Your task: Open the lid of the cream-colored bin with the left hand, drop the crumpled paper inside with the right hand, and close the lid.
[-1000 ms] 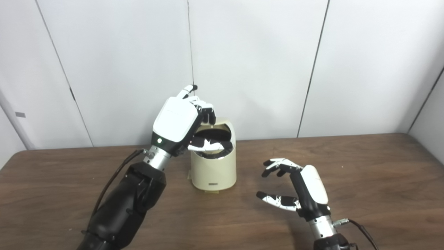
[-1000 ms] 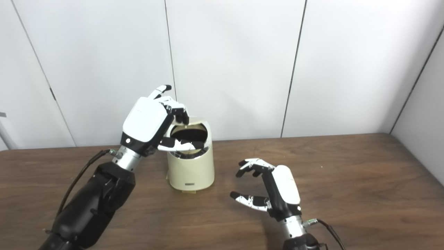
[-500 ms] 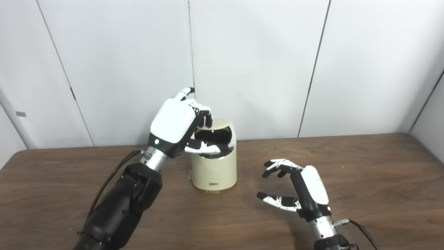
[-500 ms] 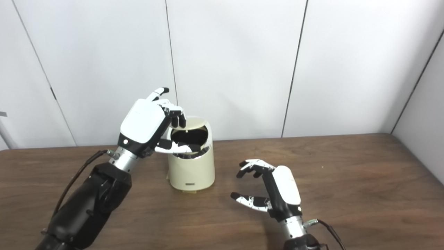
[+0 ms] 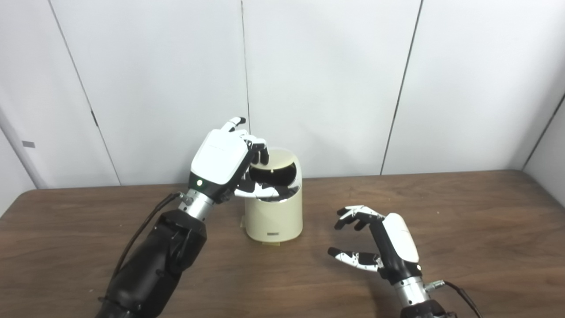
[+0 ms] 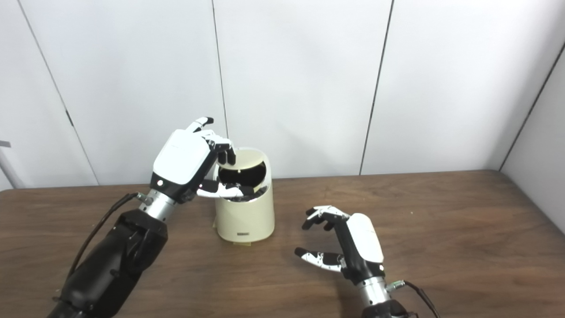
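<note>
While too small to read, bin (image 5: pixel 273 216) label (image 5: pixel 273 232); both hands spread, empty.

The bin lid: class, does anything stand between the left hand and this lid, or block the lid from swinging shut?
The left hand is already at the raised lid. Its thumb reaches across the cream bin's open mouth, so the hand itself lies in the lid's closing path.
</note>
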`<action>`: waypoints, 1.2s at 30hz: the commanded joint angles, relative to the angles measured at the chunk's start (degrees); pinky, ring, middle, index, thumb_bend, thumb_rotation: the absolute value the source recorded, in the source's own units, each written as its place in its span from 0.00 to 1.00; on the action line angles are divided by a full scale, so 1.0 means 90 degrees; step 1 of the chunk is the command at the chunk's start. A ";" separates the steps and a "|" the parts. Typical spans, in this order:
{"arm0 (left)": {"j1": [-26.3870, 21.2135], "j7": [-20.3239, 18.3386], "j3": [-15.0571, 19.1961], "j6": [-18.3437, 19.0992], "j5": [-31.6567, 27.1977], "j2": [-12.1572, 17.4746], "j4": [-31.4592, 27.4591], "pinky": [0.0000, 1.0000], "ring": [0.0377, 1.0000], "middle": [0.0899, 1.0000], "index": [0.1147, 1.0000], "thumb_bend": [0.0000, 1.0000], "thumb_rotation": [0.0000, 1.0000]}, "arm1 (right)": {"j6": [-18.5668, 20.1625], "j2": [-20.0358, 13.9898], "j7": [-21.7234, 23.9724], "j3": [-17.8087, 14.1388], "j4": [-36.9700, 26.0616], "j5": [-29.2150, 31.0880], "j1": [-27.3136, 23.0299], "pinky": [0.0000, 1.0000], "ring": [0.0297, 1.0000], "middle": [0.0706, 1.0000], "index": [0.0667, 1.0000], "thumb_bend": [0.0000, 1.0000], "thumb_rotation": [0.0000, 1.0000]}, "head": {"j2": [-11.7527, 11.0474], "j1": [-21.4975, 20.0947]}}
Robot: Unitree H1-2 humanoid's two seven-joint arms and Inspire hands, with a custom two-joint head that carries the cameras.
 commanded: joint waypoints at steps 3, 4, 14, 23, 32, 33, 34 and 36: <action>-0.0168 -0.0377 -0.0007 0.0123 -0.0084 0.0075 -0.0210 0.95 0.63 0.48 0.49 0.87 0.70 | -0.0024 0.0208 -0.0022 0.0080 -0.0011 0.0136 0.0229 0.50 0.61 0.65 0.46 0.48 0.14 | 0.0038 -0.0032; -0.0166 -0.0458 -0.0017 0.0111 -0.0101 0.0085 -0.0210 0.97 0.64 0.49 0.50 0.88 0.70 | -0.0011 0.0210 -0.0012 0.0083 -0.0029 0.0137 0.0234 0.50 0.61 0.65 0.46 0.48 0.14 | 0.0038 -0.0032; -0.0119 -0.0749 -0.0160 -0.0059 0.0006 0.0188 -0.0230 0.88 0.64 0.50 0.50 0.94 0.67 | 0.0176 0.0302 0.0012 0.0108 -0.0173 0.0052 0.0247 0.51 0.62 0.65 0.46 0.48 0.14 | 0.0140 -0.0099; -0.0037 -0.0671 -0.0524 -0.0203 0.0290 0.0329 -0.0140 0.90 0.65 0.52 0.51 0.92 0.67 | 0.0185 0.0326 -0.0018 0.0132 -0.0187 0.0084 0.0222 0.50 0.60 0.65 0.46 0.49 0.14 | 0.0172 -0.0131; -0.0180 -0.0426 -0.1248 -0.0401 0.1120 0.0713 -0.0112 0.95 0.65 0.53 0.50 0.86 0.70 | 0.0181 0.0315 -0.0039 0.0152 -0.0168 0.0058 0.0210 0.50 0.60 0.65 0.46 0.49 0.15 | 0.0183 -0.0121; -0.0187 -0.0373 -0.1306 -0.0425 0.1163 0.0742 -0.0108 0.97 0.66 0.53 0.50 0.86 0.70 | 0.0210 0.0314 -0.0022 0.0157 -0.0182 0.0048 0.0215 0.50 0.61 0.65 0.46 0.49 0.15 | 0.0175 -0.0122; -0.0183 -0.0347 -0.1332 -0.0430 0.1162 0.0755 -0.0112 0.98 0.66 0.53 0.50 0.87 0.69 | 0.0234 0.0315 -0.0009 0.0161 -0.0197 0.0039 0.0220 0.51 0.61 0.65 0.46 0.49 0.15 | 0.0176 -0.0122; -0.0129 -0.0368 -0.1283 -0.0407 0.1012 0.0741 -0.0169 1.00 0.67 0.53 0.50 0.89 0.66 | 0.0239 0.0317 -0.0007 0.0165 -0.0206 0.0036 0.0226 0.51 0.61 0.65 0.46 0.49 0.15 | 0.0182 -0.0122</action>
